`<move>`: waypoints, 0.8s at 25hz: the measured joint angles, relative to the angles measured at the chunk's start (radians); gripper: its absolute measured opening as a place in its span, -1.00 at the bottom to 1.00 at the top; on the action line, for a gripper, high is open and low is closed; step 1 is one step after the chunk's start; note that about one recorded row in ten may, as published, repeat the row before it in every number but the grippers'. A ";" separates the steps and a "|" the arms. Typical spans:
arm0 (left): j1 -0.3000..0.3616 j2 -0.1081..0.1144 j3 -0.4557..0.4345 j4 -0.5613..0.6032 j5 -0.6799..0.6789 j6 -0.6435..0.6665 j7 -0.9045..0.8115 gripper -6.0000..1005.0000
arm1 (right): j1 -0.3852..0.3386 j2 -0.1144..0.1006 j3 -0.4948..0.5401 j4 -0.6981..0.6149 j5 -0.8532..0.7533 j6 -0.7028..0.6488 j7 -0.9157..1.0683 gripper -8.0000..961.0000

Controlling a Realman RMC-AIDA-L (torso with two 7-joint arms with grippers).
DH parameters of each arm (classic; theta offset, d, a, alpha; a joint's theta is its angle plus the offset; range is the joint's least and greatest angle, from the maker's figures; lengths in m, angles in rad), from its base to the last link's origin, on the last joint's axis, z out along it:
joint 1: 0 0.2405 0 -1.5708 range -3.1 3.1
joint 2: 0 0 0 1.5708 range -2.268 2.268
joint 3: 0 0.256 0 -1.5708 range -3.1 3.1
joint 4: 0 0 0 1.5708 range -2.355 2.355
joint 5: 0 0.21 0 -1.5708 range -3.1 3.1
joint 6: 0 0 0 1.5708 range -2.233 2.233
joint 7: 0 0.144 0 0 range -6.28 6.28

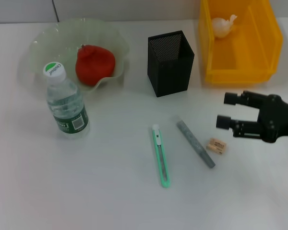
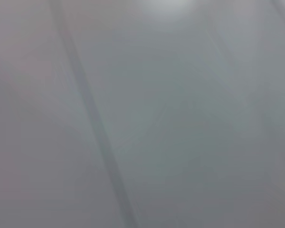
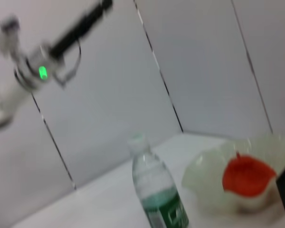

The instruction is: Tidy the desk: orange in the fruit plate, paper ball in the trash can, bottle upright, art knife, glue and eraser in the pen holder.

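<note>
Looks like the orange (image 1: pixel 95 64) is in the plate (image 1: pixel 43 40), paper ball (image 1: pixel 222 25) binned, bottle (image 1: pixel 65 101) standing. So it's pen holder (image 1: pixel 170 62) time. Right claw (image 1: pixel 224 110) hangs wide open and empty near the desk's right edge, just above the eraser (image 1: pixel 217 146). Next it has to drop and pinch it. Knife (image 1: pixel 161 155) and glue (image 1: pixel 196 143) wait mid-desk.

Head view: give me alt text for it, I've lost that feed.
The right pincer hangs open just above the eraser, with the glue stick and green art knife lying on the desk. Bottle upright, orange in the fruit plate, paper ball in the yellow bin, pen holder behind.
</note>
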 joint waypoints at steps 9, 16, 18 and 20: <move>0.098 0.047 -0.062 -0.454 -0.106 0.057 0.246 0.47 | 0.001 0.000 -0.006 0.008 0.153 -0.046 -0.040 0.72; 0.289 0.027 0.142 -0.305 0.000 0.419 0.175 0.48 | -0.014 0.001 0.001 -0.050 0.152 -0.104 -0.036 0.73; 0.350 0.017 0.237 -0.240 0.006 0.506 0.098 0.48 | -0.033 -0.006 0.007 -0.060 0.139 -0.131 -0.041 0.73; 0.365 0.015 0.285 -0.222 0.006 0.505 0.070 0.48 | -0.046 -0.009 0.009 -0.069 0.130 -0.133 -0.050 0.72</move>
